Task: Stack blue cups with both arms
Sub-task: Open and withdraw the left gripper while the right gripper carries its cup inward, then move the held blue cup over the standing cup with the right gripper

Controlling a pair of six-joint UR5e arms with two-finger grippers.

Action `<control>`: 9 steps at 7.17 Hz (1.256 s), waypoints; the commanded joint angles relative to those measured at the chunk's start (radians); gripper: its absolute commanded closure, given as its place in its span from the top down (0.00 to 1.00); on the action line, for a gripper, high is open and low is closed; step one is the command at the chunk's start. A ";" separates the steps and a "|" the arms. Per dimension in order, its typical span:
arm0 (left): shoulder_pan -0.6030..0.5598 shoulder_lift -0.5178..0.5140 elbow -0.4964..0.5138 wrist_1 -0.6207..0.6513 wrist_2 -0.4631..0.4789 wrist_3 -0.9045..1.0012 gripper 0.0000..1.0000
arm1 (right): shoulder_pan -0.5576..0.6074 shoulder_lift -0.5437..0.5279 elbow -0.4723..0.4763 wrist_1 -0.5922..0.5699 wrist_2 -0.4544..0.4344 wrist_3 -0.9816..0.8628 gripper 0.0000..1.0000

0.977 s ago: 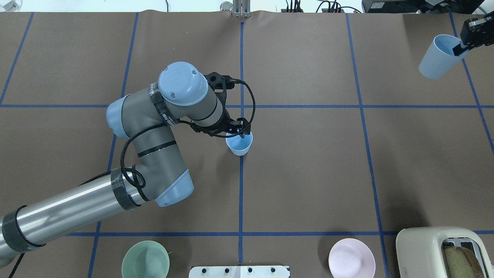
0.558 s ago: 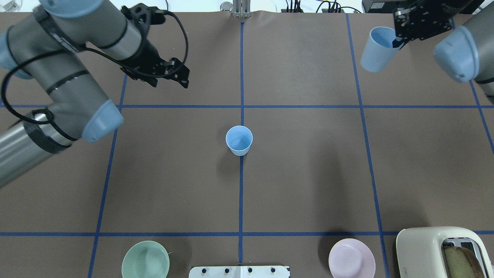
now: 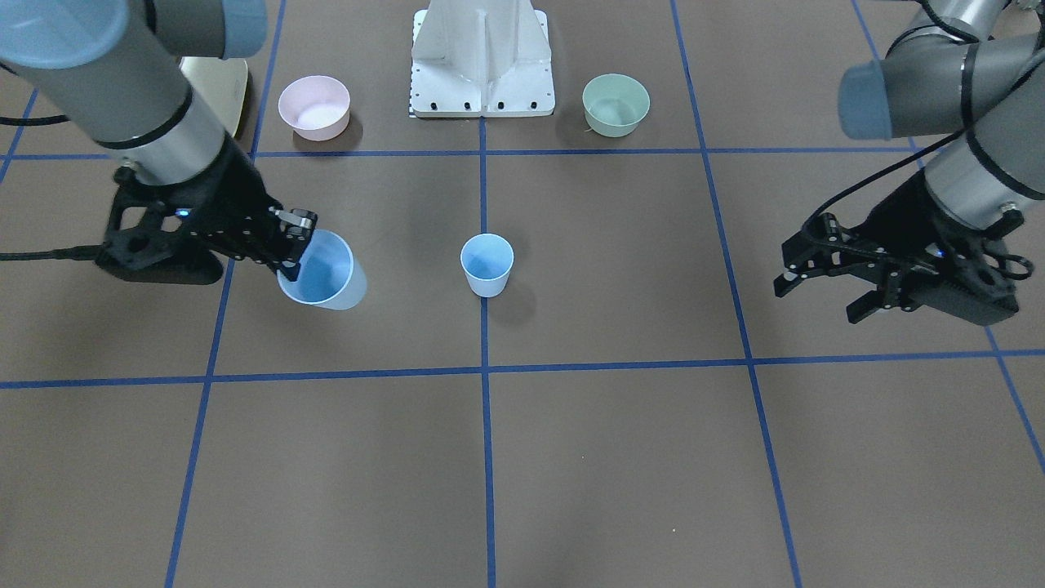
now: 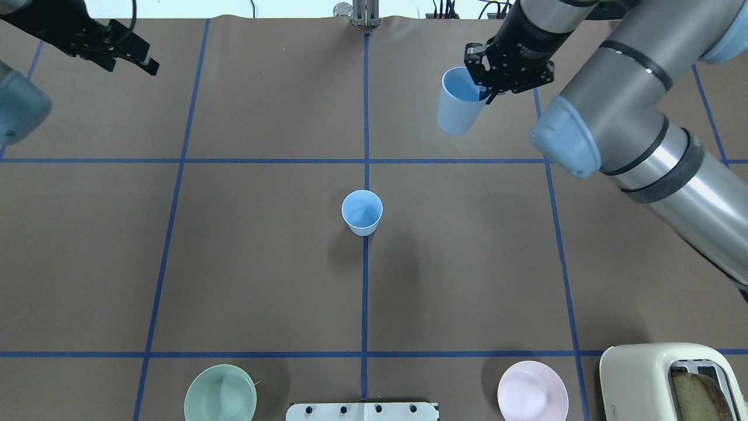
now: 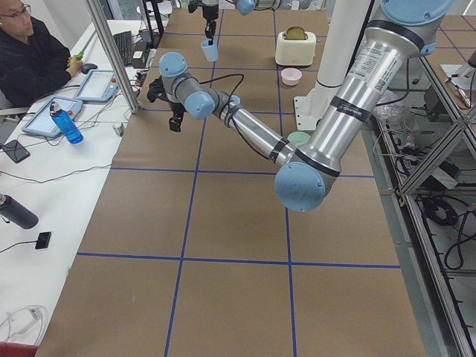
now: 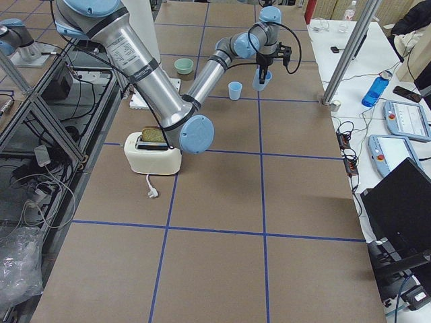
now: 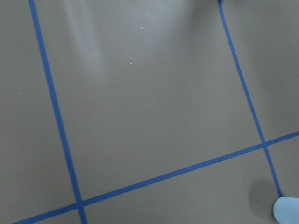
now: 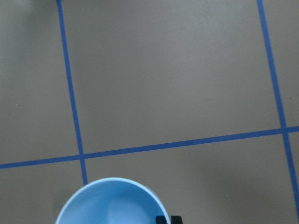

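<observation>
One blue cup (image 4: 362, 212) stands upright on the centre line of the table, also in the front view (image 3: 487, 264); nothing touches it. My right gripper (image 4: 486, 88) is shut on the rim of the second blue cup (image 4: 457, 102) and holds it tilted in the air, far and right of the standing cup. The held cup also shows in the front view (image 3: 322, 273) and in the right wrist view (image 8: 110, 203). My left gripper (image 4: 130, 64) is open and empty, raised at the table's far left, also in the front view (image 3: 819, 300).
A mint-green bowl (image 4: 220, 393) and a pink bowl (image 4: 532, 390) sit near the robot's white base (image 4: 362, 411). A cream toaster (image 4: 666, 383) with bread stands at the near right corner. An operator (image 5: 30, 52) sits beyond the table's far edge.
My left gripper let go of the centre cup and drew back to the far left. My right arm carried its cup leftward, closer to the centre line.
</observation>
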 commanded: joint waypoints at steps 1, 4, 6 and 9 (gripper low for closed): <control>-0.116 0.098 0.023 -0.001 -0.009 0.192 0.97 | -0.127 0.024 -0.017 0.078 -0.102 0.124 0.00; -0.163 0.141 0.066 -0.004 -0.037 0.310 0.97 | -0.199 0.130 -0.120 0.092 -0.149 0.169 0.00; -0.201 0.141 0.089 -0.001 -0.040 0.317 0.97 | -0.245 0.155 -0.172 0.121 -0.205 0.198 0.00; -0.201 0.133 0.109 -0.003 -0.040 0.317 0.97 | -0.285 0.164 -0.184 0.121 -0.230 0.208 0.00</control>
